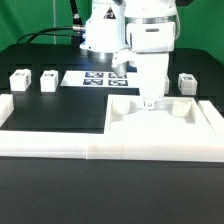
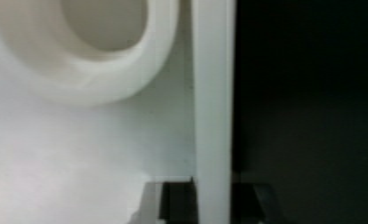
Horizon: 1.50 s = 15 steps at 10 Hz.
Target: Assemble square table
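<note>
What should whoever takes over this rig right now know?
Gripper: at the tabletop, fingers astride its edge; clamped or not, cannot tell.
Tabletop lies flat, seemingly against the border wall.
Loose, exterior view's left to right: first leg, second leg, third leg; fourth not visible.
Done: no leg fitted. Left: all four.

Three short white legs show on the counter (image 1: 60, 110): a first leg (image 1: 18, 81) and second leg (image 1: 47, 80) well off to the exterior view's left of the single end effector (image 1: 150, 98), a third leg (image 1: 186, 82) near its right. One square slab (image 1: 150, 125) lies under it, one marker board (image 1: 100, 78) beyond it, one border wall (image 1: 60, 150) on the near side. The wrist view shows one round recess (image 2: 92, 20).
</note>
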Each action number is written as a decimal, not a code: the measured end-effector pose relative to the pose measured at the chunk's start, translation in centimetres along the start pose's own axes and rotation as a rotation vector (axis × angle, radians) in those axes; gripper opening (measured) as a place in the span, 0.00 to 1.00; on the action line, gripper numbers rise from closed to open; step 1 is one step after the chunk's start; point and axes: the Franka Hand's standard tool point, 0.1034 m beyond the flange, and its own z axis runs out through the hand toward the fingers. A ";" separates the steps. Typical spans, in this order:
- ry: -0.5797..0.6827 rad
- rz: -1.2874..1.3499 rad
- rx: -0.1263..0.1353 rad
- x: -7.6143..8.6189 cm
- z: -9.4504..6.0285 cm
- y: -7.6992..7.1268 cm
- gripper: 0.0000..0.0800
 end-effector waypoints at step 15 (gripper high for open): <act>-0.006 0.000 0.017 -0.1 0.0 0.0 0.81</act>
